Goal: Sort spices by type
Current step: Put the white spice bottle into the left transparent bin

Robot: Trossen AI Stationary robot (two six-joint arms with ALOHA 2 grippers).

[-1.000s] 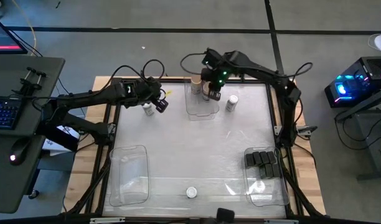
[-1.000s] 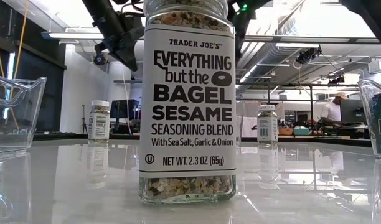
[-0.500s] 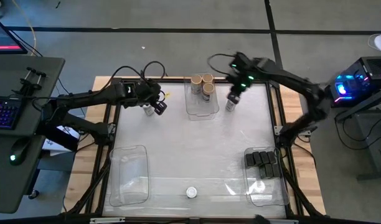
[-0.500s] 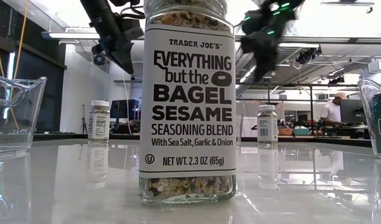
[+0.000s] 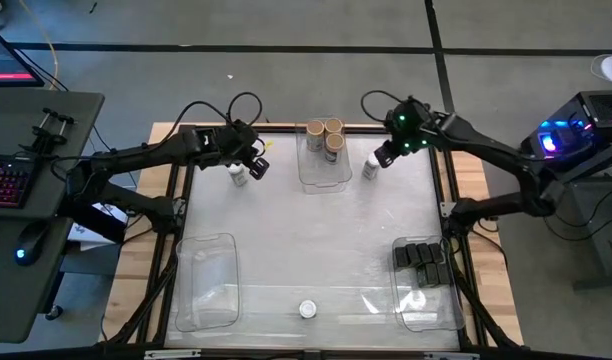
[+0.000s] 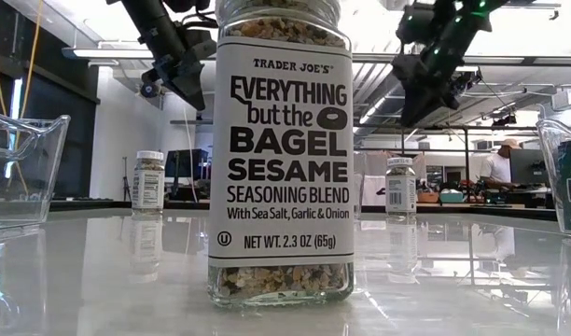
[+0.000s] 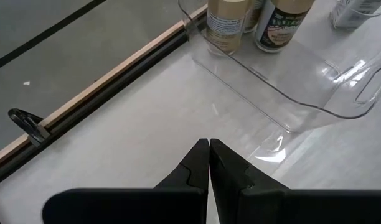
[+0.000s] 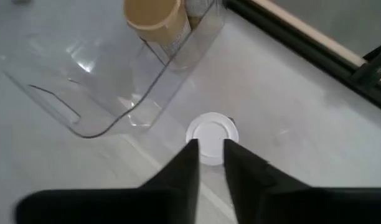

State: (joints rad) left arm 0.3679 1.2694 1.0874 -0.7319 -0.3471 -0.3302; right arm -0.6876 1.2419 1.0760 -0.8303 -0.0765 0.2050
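At the table's 6 o'clock edge one white-lidded jar (image 5: 307, 309) stands alone, its label reading "Everything but the Bagel Sesame Seasoning Blend", between an empty clear bin (image 5: 206, 285) at 7 o'clock and a second bin (image 5: 426, 290) at 5 o'clock holding a cluster of black boxes (image 5: 422, 260) too tightly packed to count. At 12 o'clock a third bin (image 5: 324, 170) holds three tan-lidded jars (image 5: 325, 134). Two more white-lidded jars flank it: one (image 5: 239, 175) at 11 o'clock beside the left gripper (image 5: 256, 168), whose fingers are pressed together on nothing, and one (image 5: 370, 166) at 1 o'clock under the right gripper (image 5: 383, 157), its fingers slightly parted above the lid, empty.
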